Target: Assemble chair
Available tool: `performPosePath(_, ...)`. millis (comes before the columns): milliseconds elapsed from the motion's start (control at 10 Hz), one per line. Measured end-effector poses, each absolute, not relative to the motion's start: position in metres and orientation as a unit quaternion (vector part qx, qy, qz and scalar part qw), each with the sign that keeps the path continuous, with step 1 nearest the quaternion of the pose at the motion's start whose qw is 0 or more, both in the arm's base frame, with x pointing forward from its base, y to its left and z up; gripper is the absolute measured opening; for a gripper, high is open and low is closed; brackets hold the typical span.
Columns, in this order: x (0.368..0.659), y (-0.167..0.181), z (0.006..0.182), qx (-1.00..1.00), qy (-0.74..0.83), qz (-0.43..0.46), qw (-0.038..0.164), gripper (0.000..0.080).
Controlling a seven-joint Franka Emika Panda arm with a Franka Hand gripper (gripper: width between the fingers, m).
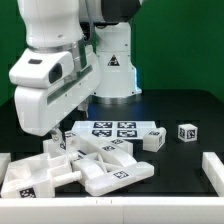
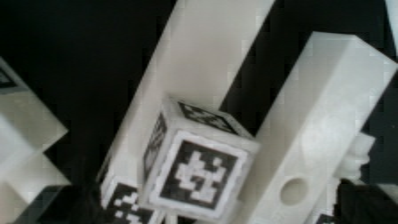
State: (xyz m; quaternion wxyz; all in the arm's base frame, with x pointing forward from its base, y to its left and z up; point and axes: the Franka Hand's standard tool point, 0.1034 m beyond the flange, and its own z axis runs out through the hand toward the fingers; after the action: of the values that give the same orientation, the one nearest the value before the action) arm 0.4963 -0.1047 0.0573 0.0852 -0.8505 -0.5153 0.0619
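Gripper: the gripper (image 1: pixel 57 133) hung over the left side of the table (image 1: pixel 170 160), above the pile. Jaws wide apart, a tagged block seen between them.
Pile, near left: most chair parts (image 1: pixel 85 170) lay tumbled here, flat panels and long pieces crossing and touching.
Wrist close-up: two long bars (image 2: pixel 205 70) ran side by side, nearly parallel, with a tagged block (image 2: pixel 199 165) against them. One bar had a round hole (image 2: pixel 294 187) near its end.
Long axis: the bars' axes ran roughly alike. Which end faced the arm, could not tell.
Middle, far: marker board (image 1: pixel 112 128), flat.
Right of board: small block (image 1: pixel 150 138) stood alone. Farther right was a tagged cube (image 1: pixel 187 132), well apart from the pile.
Handling: judged rigid, light, smooth plastic, probably slippery. Best gripped across a bar's narrow width near mid-length, clear of neighbours.
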Motion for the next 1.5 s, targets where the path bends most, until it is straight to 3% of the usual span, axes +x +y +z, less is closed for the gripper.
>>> performPosePath(200,0.494,-0.11,0.043,-0.849,-0.517,0.061,0.085,0.0648)
performPosePath(500,0.491,-0.11,0.039,-0.849,-0.517,0.062,0.087,0.0648)
performPosePath(700,0.491,-0.11,0.039,-0.85,-0.517,0.063,0.087,0.0398)
performPosePath(800,0.491,-0.11,0.039,-0.85,-0.517,0.063,0.087,0.0398)
performPosePath(900,0.491,-0.11,0.039,-0.849,-0.517,0.063,0.087,0.0263)
performPosePath(1000,0.491,-0.11,0.04,-0.849,-0.518,0.063,0.088,0.0264)
performPosePath(1200,0.479,-0.123,0.064,-0.833,-0.543,0.063,0.088,0.0264)
performPosePath(1500,0.413,-0.167,0.064,-0.799,-0.591,0.047,0.099,0.0264)
